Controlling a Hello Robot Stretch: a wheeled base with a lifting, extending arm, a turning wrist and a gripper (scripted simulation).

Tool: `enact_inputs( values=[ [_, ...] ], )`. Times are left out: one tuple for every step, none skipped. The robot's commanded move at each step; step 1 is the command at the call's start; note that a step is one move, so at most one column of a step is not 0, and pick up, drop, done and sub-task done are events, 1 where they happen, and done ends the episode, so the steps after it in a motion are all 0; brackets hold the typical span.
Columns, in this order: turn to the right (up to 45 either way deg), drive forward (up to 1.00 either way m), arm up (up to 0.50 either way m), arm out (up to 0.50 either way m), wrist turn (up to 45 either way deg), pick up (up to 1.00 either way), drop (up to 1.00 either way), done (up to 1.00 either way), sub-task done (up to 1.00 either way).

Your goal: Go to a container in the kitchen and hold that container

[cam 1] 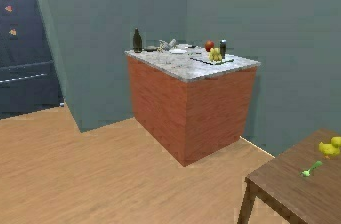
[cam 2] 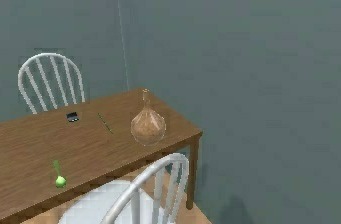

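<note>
How the gripper's fingers are set cannot be told from these views, and neither can the arm's pose.

In the arm side view a wooden table [cam 2: 98, 150] runs from the left edge toward the middle. A round-bellied, narrow-necked brown vase [cam 2: 148, 122] stands upright on it near its right end, and it is the plainest container in sight. Left of the vase lie a thin stick [cam 2: 104, 122] and a small dark flat thing [cam 2: 72, 117], both apart from it. Nearer the table's front edge lies a small green stem with a pale bulb [cam 2: 59, 178]. One white spindle-back chair [cam 2: 50, 80] stands at the far side of the table against the teal wall [cam 2: 258, 80]. Another white chair [cam 2: 143, 195] stands at the near side, its back rising at the table's edge.

In the forward view a kitchen counter [cam 1: 193, 110] with brick-red sides and a pale stone top stands against the same teal wall. On its top are a dark bottle [cam 1: 137, 40] at the left end, a pale dish [cam 1: 178, 50] near the middle that is possibly a bowl, a red fruit [cam 1: 209, 46] and something yellow [cam 1: 216, 56] just in front of the fruit. A dark blue cabinet front [cam 1: 13, 60] stands at the left. The table's corner shows at the bottom right.
</note>
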Motion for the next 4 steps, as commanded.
enact_inputs(
  values=[
    [0.0,0.00,0.38,0.00,0.0,0.00,0.00,0.00,0.00],
    [0.0,0.00,0.00,0.50,0.0,0.00,0.00,0.00,0.00],
    [0.0,0.00,0.00,0.00,45.0,0.00,0.00,0.00,0.00],
    [0.0,0.00,0.00,0.00,45.0,0.00,0.00,0.00,0.00]
  ],
)
